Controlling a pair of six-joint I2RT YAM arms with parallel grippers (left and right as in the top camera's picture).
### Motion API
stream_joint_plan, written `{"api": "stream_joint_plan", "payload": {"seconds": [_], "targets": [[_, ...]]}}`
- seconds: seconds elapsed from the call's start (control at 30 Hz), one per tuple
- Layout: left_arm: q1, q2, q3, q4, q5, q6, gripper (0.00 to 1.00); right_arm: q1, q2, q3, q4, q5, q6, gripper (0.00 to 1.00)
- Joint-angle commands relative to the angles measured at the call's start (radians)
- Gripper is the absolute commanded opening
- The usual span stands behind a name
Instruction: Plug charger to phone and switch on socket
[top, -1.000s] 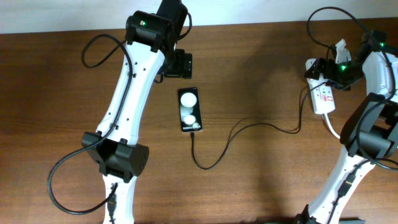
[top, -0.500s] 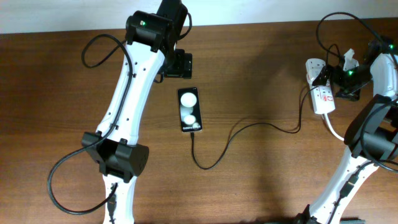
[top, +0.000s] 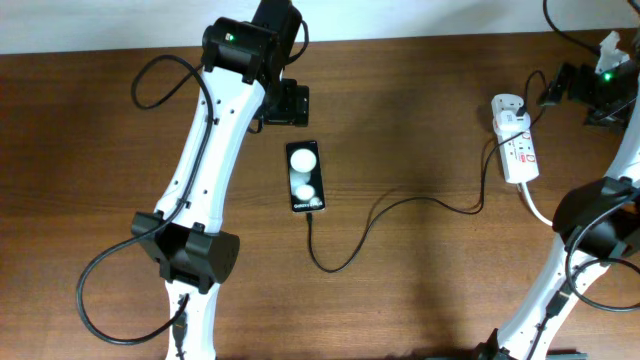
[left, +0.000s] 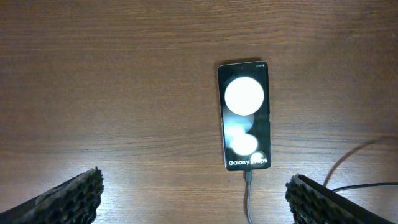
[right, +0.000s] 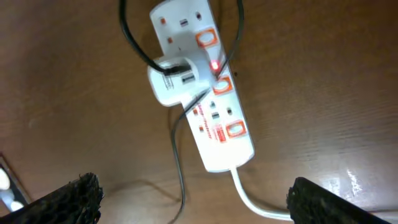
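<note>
The right gripper (right: 193, 185) is pulling back from the socket (top: 516, 150): half a second ago it was hanging right over the strip's far end, and now it is sitting up toward the far right corner of the table (top: 420, 80), well apart from it. Its fingers (right: 68, 202) are spread wide and holding nothing. Seen from its wrist, a small red light (right: 214, 65) is glowing on the socket just beside the white adapter (right: 174, 81), which is sitting plugged into the strip, and the thick white cord (right: 252, 200) is running off the strip's end. The socket itself is lying where it lay before, near the right edge. The charger (top: 345, 250) is keeping the same loop across the wood, its tip sitting in the bottom end of the phone (top: 304, 176) and its other end climbing to the adapter. The phone is lying flat near the middle of the table, unmoved, with two white round spots on its glass and lettering at the plug end. The left gripper (left: 194, 180) is hovering over the table just beyond the phone's far end, exactly as a second ago, its fingers (left: 68, 196) also released and wide apart, touching nothing.
</note>
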Motion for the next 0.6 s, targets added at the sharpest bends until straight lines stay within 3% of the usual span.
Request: {"api": "stream_joint_plan", "payload": {"seconds": [0.0, 0.3, 0.57], "targets": [[0.002, -0.019, 0.013, -0.002, -0.018, 0.008, 0.99, 0.003, -0.018, 0.119, -0.059, 0.075, 0.035, 0.99], [0.002, -0.019, 0.013, -0.002, -0.018, 0.008, 0.99, 0.003, -0.240, 0.120, -0.059, 0.075, 0.087, 0.99], [0.002, -0.019, 0.013, -0.002, -0.017, 0.008, 0.99, 0.003, -0.242, 0.119, -0.058, 0.075, 0.087, 0.99]]}}
